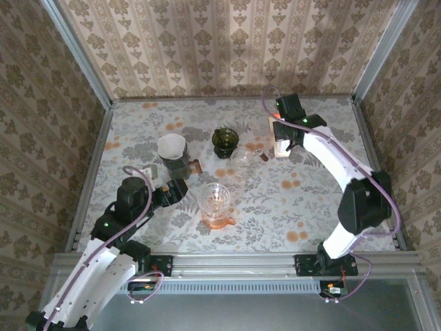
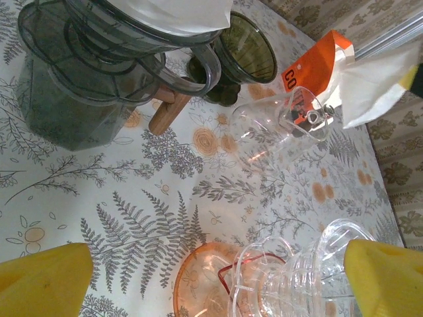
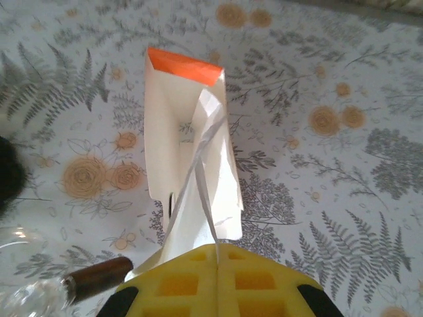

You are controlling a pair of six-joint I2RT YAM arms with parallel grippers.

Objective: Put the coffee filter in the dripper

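Note:
My right gripper (image 3: 218, 249) is shut on a white paper coffee filter (image 3: 198, 198), held in the air above the white, orange-topped filter packet (image 3: 168, 125) lying on the table. From above, the right gripper (image 1: 282, 138) is over this packet (image 1: 280, 148) at the back right. A clear dripper (image 1: 216, 200) stands on a pink saucer mid-table. My left gripper (image 1: 178, 192) is just left of it, open, and its yellow fingers (image 2: 46, 281) stand wide apart on either side of the dripper (image 2: 297, 277) and saucer (image 2: 198, 277) without touching them.
A dark grey dripper (image 1: 172, 148) with a white filter in it sits on a dark server at the left. A green dripper (image 1: 224, 141) stands behind the centre, and a clear glass dripper (image 1: 242, 156) lies on its side beside the packet. A brown wooden handle (image 3: 99, 277) lies nearby.

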